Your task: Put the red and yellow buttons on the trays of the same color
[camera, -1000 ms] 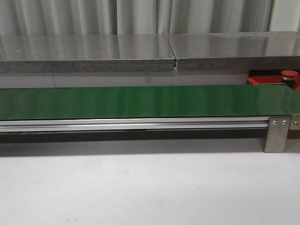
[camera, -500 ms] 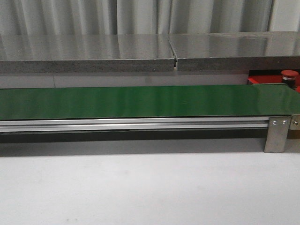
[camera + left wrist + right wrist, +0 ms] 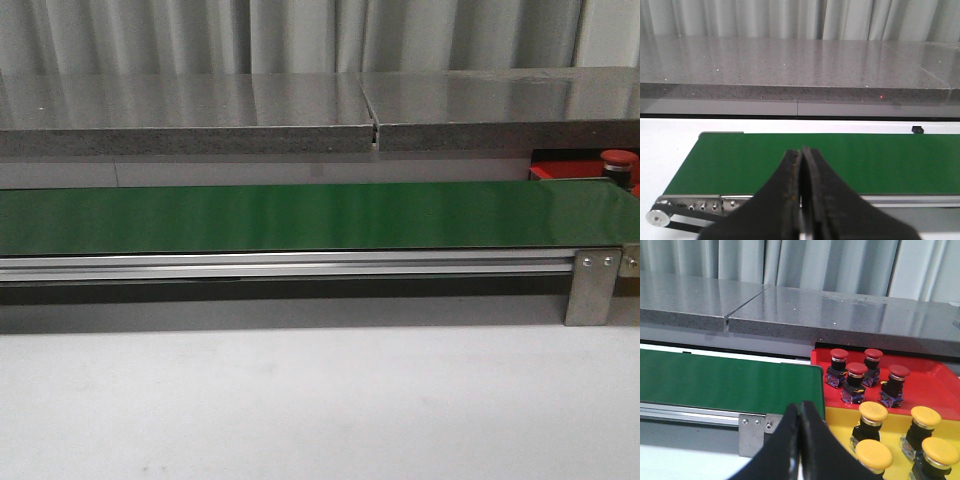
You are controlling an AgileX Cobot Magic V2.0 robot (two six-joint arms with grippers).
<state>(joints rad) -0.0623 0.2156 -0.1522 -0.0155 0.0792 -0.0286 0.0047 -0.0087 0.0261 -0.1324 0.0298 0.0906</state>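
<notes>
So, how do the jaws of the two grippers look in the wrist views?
Both are alike. The left gripper has matte black jaws, broad below and tapering to narrow tips, with brownish wear along the inner edges. The right gripper is the same black, tapering shape. No cables or markings show.

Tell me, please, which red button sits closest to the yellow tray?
The red button farthest from the green belt; its base nearly meets the yellow tray, while the others sit deeper.

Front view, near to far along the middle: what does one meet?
White table → aluminium rail → green belt → grey stone ledge → pale curtain.
</notes>
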